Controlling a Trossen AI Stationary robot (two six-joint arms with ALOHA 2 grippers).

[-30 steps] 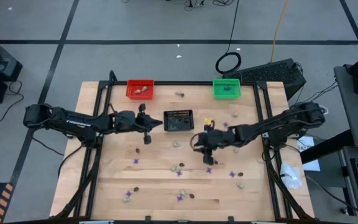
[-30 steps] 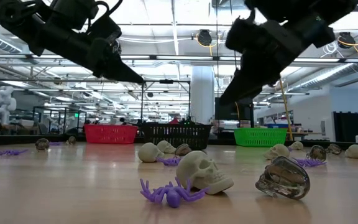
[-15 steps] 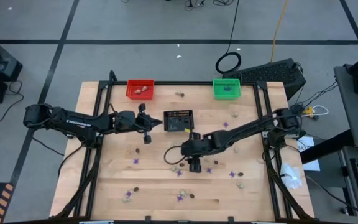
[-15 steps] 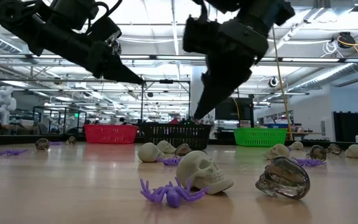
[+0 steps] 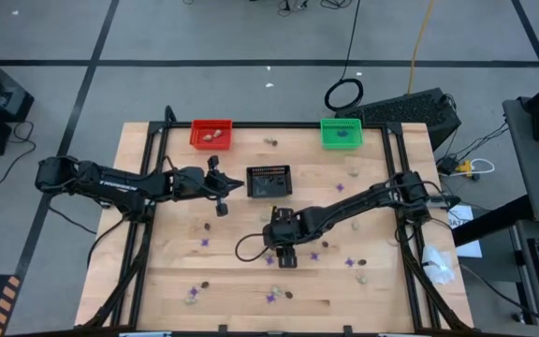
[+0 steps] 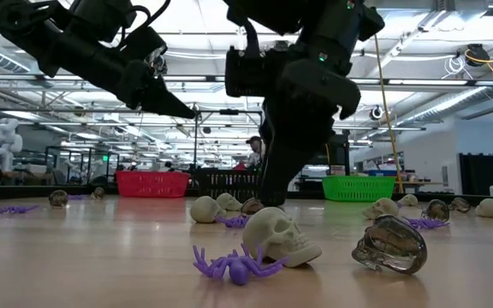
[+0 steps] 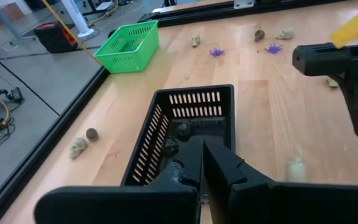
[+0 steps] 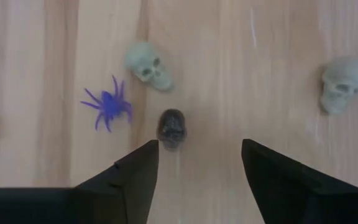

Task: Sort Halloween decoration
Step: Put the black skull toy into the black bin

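Note:
The Halloween decoration lies scattered on the wooden table (image 5: 171, 271): purple spiders, pale skulls and dark skulls. My right gripper (image 8: 199, 168) points down, open, over a dark skull (image 8: 171, 129). A purple spider (image 8: 108, 107) and a pale skull (image 8: 148, 66) lie just beyond it, and a second pale skull (image 8: 339, 83) lies off to one side. In the high view it stands at mid-table (image 5: 284, 251). My left gripper (image 5: 221, 183) is shut on nothing and hovers left of the black basket (image 5: 269, 181).
A red basket (image 5: 211, 134) and a green basket (image 5: 341, 132) stand at the far edge, each with something in it. The black basket (image 7: 185, 124) holds a few dark bits. More trinkets lie near the front edge, such as a spider (image 6: 232, 265) and skulls (image 6: 282, 236).
My right gripper has gone toward the table's left and near edges and come down close to the tabletop, over a cluster of trinkets. My left arm has kept still.

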